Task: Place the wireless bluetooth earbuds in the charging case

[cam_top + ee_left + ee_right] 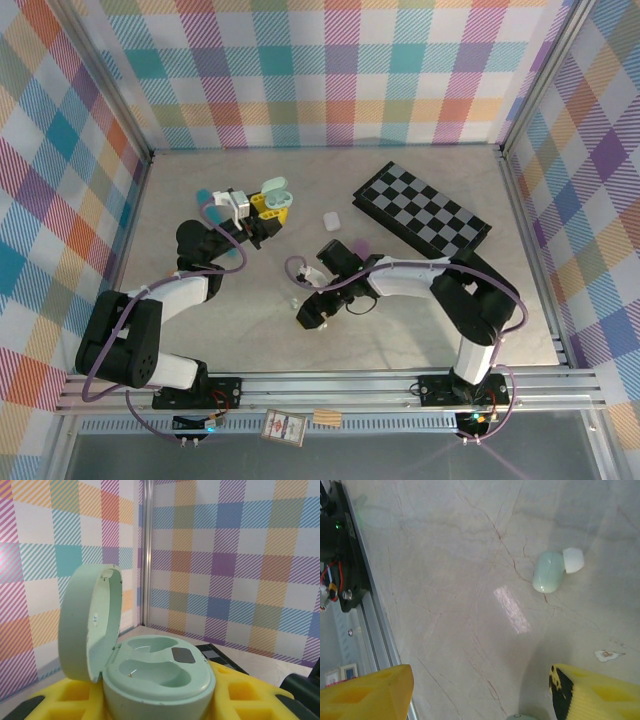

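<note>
The mint-green charging case point(160, 675) sits between the yellow fingers point(250, 690) of my left gripper point(155, 702), which is shut on its body. Its lid point(92, 620) stands open and both wells are empty. From above, that case point(275, 190) and the left gripper point(266, 207) are at the back left of the table. A mint earbud point(548, 572) with a white tip lies on the table ahead of my right gripper point(480, 695). That gripper is open, with a small mint shape point(520, 717) at the frame's bottom edge between its fingers point(370, 692). My right gripper point(310, 312) hovers mid-table.
A black-and-grey chessboard point(420, 210) lies at the back right. A white case point(331, 220) and a lilac case point(362, 245) rest between the arms. The aluminium front rail point(375, 625) runs close to the right gripper's left side. Checked walls enclose the table.
</note>
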You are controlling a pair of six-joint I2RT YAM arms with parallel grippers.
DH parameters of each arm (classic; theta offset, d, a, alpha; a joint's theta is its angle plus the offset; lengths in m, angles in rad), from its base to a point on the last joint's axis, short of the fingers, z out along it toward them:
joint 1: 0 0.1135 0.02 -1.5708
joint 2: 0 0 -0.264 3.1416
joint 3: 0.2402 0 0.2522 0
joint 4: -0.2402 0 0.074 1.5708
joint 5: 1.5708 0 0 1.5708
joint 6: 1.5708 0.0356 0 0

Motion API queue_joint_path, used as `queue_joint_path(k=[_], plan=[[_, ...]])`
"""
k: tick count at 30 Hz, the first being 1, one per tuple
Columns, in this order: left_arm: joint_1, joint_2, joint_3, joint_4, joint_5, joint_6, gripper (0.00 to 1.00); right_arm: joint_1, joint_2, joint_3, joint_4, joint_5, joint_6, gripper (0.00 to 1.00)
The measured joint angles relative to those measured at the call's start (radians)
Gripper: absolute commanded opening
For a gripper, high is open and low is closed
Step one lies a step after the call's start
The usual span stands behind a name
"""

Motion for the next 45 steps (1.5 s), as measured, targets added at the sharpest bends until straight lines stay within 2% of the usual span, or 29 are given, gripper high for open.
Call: queue_joint_path(k=[22,26,33,45], plan=[[0.002,0.000,0.028,0.000,0.012,0.000,0.34,-0.019,-0.016,-0.057,-0.102,-0.066,-0.067,0.51],[0.002,0.000,0.028,0.000,0.012,0.000,0.34,-0.019,-0.016,-0.057,-0.114,-0.064,-0.077,0.50],[0.002,0.000,0.028,0.000,0.016,-0.001,0.34,-0.019,-0.016,-0.055,-0.138,-0.032,-0.121,0.49],[0.002,0.000,0.030,0.000,0.020,-0.004,0.34,-0.018,-0.016,-0.034,-0.193,0.036,-0.221,0.36]])
